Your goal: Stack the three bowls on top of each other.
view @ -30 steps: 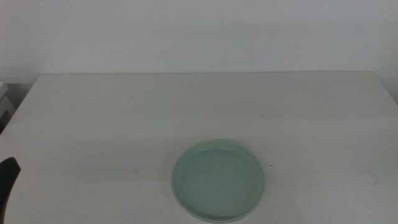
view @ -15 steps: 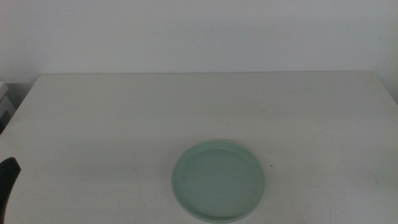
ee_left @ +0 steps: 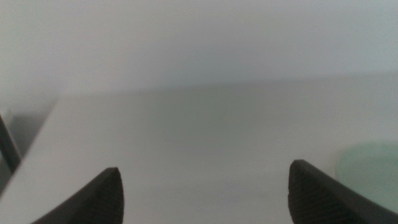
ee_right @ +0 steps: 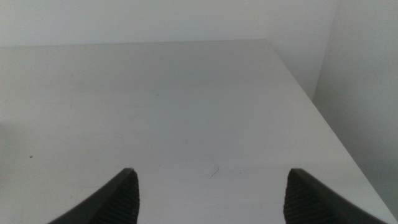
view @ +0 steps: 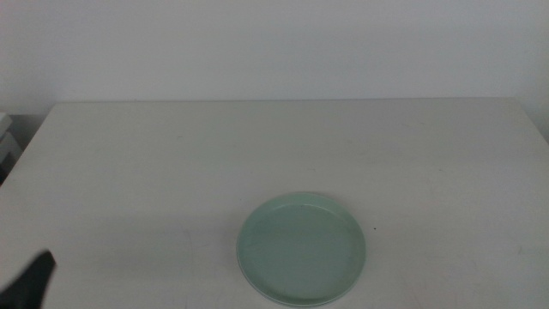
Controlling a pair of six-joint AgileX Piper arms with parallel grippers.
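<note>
In the middle view we see only the mint green bowl (view: 301, 249) at lower centre of the table (view: 257, 146), with our left gripper (view: 30, 281) at the lower-left corner. The left wrist view shows our jaws wide apart and the bowl at the right edge. The right wrist view shows the right gripper (ee_right: 208, 194) spread open over bare table. Closing on the low rim off-centre could tip whatever lies beneath, which we cannot see

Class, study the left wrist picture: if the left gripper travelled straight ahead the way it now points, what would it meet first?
Probably only bare table. The left gripper is open, with nothing between its jaws. The mint green bowl sits off to one side of that line, so it would likely be missed, though depth is hard to judge.
</note>
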